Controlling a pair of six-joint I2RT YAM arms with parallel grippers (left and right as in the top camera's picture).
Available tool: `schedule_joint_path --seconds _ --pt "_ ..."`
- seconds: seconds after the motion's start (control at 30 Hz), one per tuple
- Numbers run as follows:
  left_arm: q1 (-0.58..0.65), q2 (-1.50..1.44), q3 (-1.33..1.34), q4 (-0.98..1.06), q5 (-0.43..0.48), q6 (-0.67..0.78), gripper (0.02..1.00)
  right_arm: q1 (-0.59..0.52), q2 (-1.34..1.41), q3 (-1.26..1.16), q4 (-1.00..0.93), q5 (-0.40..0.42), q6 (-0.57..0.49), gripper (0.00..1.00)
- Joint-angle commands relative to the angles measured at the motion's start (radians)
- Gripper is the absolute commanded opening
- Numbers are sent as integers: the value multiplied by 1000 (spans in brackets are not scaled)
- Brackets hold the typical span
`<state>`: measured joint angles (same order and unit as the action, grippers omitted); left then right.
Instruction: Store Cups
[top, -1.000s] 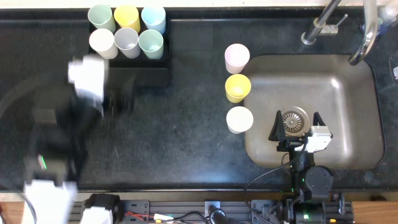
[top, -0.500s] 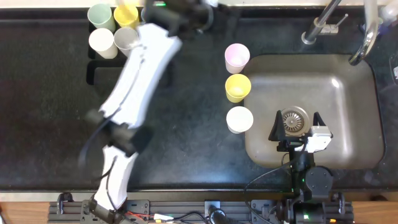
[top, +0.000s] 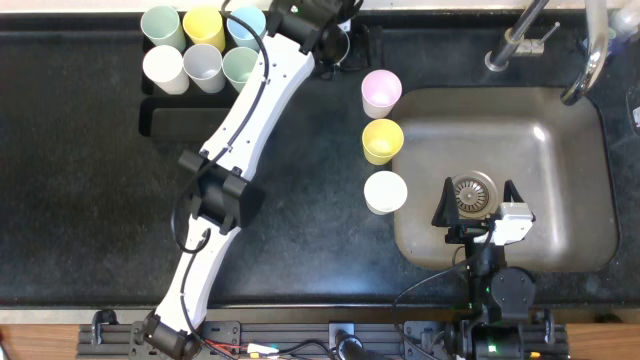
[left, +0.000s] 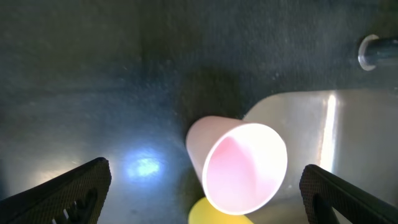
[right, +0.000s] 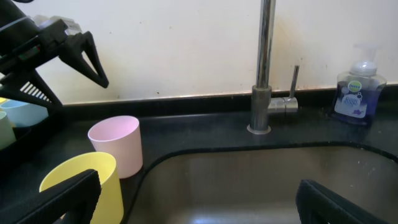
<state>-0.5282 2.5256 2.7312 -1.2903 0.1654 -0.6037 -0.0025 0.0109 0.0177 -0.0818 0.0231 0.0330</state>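
Dark speckled countertop runs under both my arms, with a steel sink sunk into it at my right. Three loose cups stand upright in a row along the sink's left rim: a pink cup farthest from me, a yellow cup just beside it, then a white cup nearest me. My left gripper hangs raised above the pink cup, its fingers spread wide and holding nothing; the cup's open mouth shows between them, untouched. Well to the left, by the back wall, a black rack holds six cups in two rows of three. My right gripper sits low over the sink basin, also spread wide and empty. From its wrist I see the faucet at the back of the sink and a soap bottle beside it.
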Motion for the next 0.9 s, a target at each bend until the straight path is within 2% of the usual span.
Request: schedule_joint_path --seconds 0.03,0.23,0.9 --pt "-29 45 25 -11 54 -29 1000 -3 -7 -13 5 -4 5 998" --pt "-32 72 25 -119 58 -31 1000 -3 -7 -13 5 -4 5 998" --pt "-30 116 23 -111 14 -30 1000 -3 -7 -13 5 -4 5 998"
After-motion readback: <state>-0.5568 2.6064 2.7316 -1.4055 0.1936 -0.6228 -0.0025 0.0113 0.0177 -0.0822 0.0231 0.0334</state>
